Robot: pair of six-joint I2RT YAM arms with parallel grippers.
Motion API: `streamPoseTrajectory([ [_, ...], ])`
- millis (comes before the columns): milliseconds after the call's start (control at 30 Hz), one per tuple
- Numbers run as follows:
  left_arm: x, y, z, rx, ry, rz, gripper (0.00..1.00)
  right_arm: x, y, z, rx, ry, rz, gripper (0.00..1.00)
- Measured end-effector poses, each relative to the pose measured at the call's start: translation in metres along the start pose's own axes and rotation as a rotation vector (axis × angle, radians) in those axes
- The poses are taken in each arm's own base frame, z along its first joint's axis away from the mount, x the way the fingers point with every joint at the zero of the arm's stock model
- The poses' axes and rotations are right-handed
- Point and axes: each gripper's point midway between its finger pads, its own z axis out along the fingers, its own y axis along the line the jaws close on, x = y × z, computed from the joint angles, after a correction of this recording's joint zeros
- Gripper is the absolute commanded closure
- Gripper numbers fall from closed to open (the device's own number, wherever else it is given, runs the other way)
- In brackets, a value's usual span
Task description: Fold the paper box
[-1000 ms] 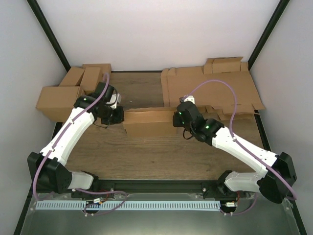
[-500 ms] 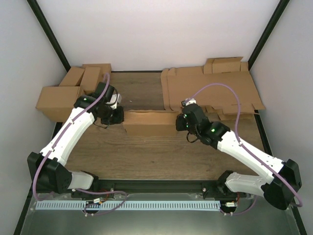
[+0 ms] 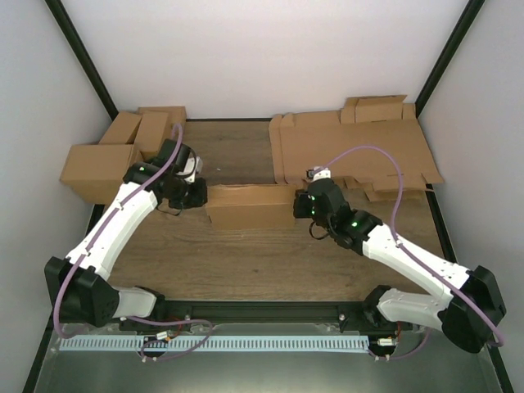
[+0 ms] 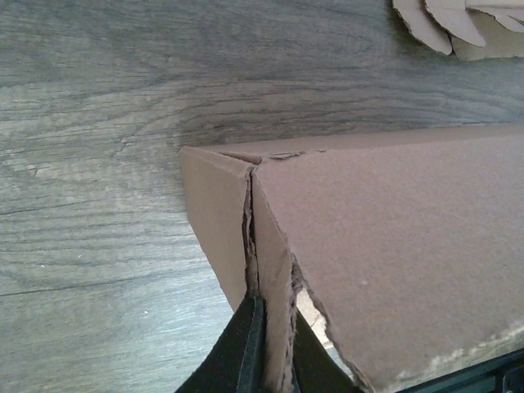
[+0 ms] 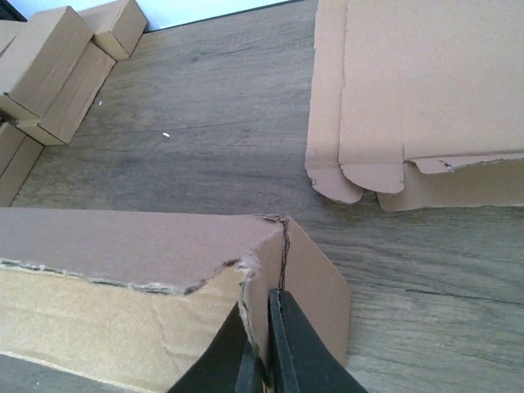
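Quick headcount from my end. There's one paper box, sitting roughly mid-table with its long side running left to right. Its walls are standing up and the end flaps are folded in at the corners.

Two arms, one at each end of it. The left gripper is pinched down narrow on the cardboard at the box's left end corner, and you can see the flap edge sandwiched between the black fingers. The right gripper is doing the same at the right end, squeezed tight on the end wall just under the corner seam. So both tools are holding the box, one per end.

There's one pile of flat cardboard sheets at the far right of the table, with tabbed edges sticking out on the near side. I can't count the layers from here. On the far left is a cluster of closed cartons. I make out at least four, but they overlap, so don't quote me. There are also two purple cables, one looping over each arm.

The surface is a wood-grain table, greyish brown, with a tiny white speck near the far left. It sits inside plain white walls with black frame posts at the back corners. A white slotted strip runs along the near edge between the two arm bases.
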Motion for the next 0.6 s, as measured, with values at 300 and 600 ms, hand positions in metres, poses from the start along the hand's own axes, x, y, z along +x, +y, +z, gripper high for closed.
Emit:
streamPoseTrajectory([
  [300,-0.002,0.001,-0.001,-0.001,-0.024,0.001,0.96,0.014,-0.002,-0.019,-0.004,0.099,0.006,0.4],
  [600,-0.005,0.002,0.0,-0.011,-0.035,0.002,0.96,-0.002,0.007,-0.056,-0.028,0.212,-0.011,0.27],
])
